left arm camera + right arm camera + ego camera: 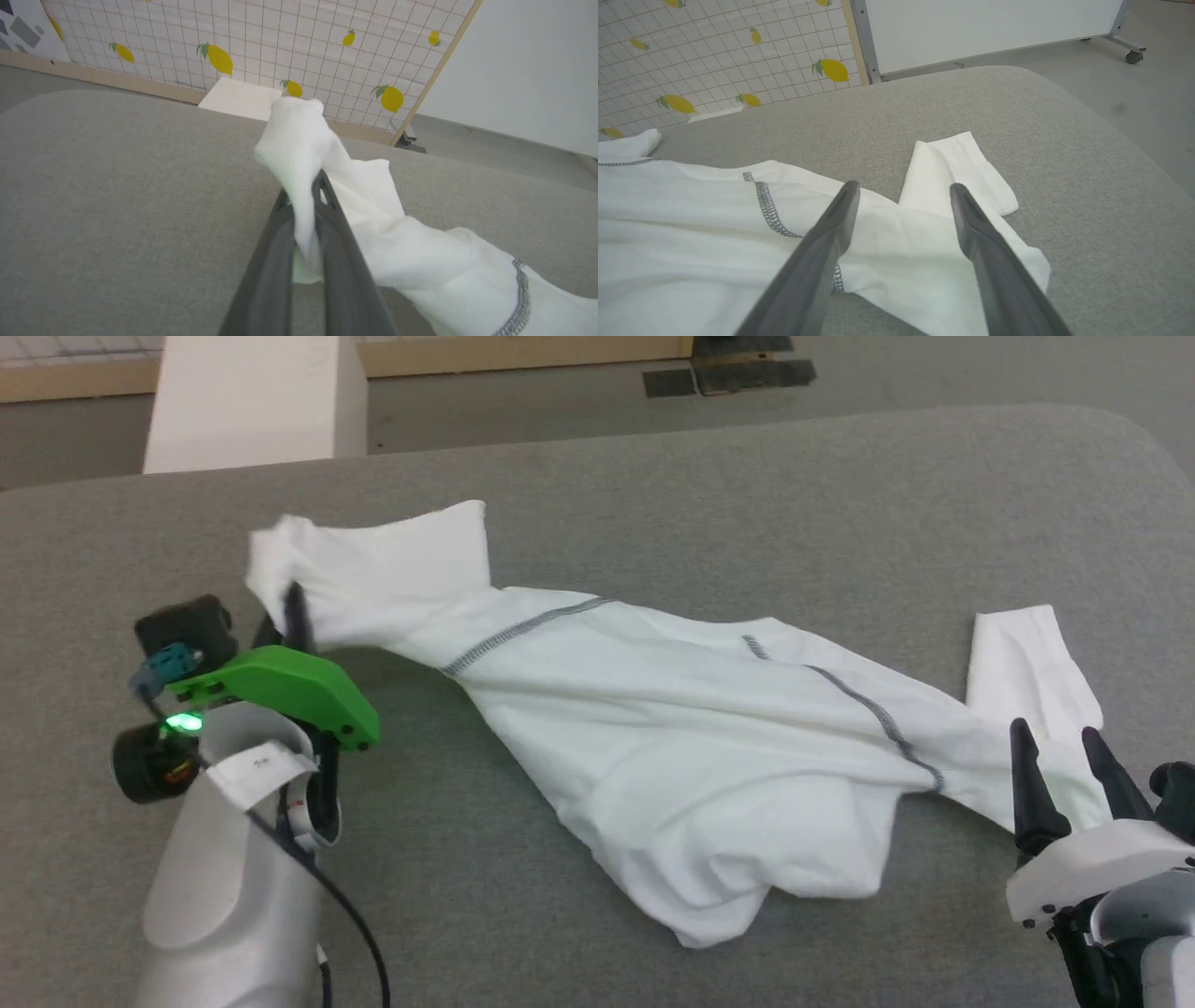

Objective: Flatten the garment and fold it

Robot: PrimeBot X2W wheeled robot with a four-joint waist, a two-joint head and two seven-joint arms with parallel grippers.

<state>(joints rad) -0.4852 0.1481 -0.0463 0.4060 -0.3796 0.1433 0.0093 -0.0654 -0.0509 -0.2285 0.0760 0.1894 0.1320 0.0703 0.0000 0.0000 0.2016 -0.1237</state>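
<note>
Two tools: left tool (302, 191) pinches thin white garment (672, 728); right tool (904, 187) gapes over its wrinkled sleeve.

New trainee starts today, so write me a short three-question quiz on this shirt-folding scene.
1. True or false: the left gripper is shut on the garment.
2. The right gripper is: A open; B shut on a sleeve; C shut and empty.
3. Fill in: the seam stitching is ____ in colour.
Key: 1 true; 2 A; 3 grey.
</note>
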